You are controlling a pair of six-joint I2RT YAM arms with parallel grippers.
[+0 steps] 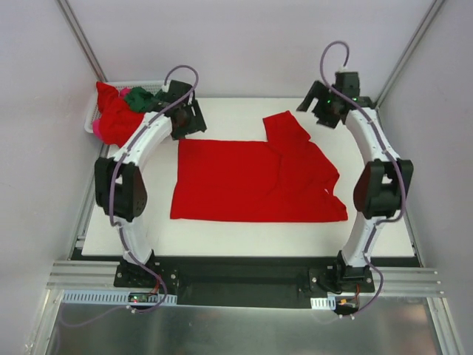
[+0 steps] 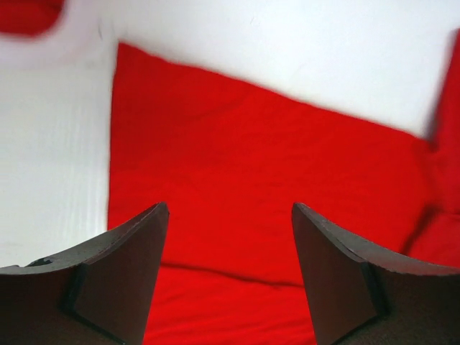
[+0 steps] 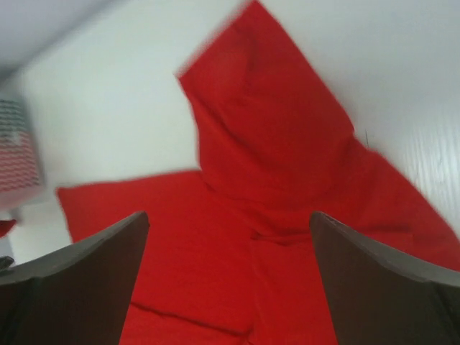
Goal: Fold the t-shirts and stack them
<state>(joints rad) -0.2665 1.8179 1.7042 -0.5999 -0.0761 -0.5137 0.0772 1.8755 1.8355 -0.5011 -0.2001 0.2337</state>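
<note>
1. The left gripper [image 2: 228,215] has its jaws moderately apart with nothing between them. Its two dark fingers [image 2: 115,273] frame flat red cloth lying below, clear of the tips.
2. The right gripper [image 3: 228,219] has its jaws wide apart and also holds nothing. Its fingers [image 3: 72,287] hang above red cloth without touching it.
3. In the top view the left gripper [image 1: 185,118] hovers at the far left corner of the spread shirt. The right gripper [image 1: 329,111] is near the table's far right, beside the shirt's upturned part and apart from it.
4. The red t-shirt [image 1: 251,181] lies in the middle of the white table [image 1: 222,237]. Its left half is smooth and flat. Its right half is creased, with one narrower piece reaching toward the far edge.
5. The left wrist view shows the red t-shirt [image 2: 251,165] with a straight left edge. The right wrist view shows the red t-shirt [image 3: 273,165] with its narrower piece pointing away, somewhat blurred.
6. At the far left corner stands a white lattice basket [image 1: 92,118]. It holds a heap of red t-shirts [image 1: 114,118], which spills over its near rim, and a dark green t-shirt [image 1: 138,97] on top, close behind the left gripper.
</note>
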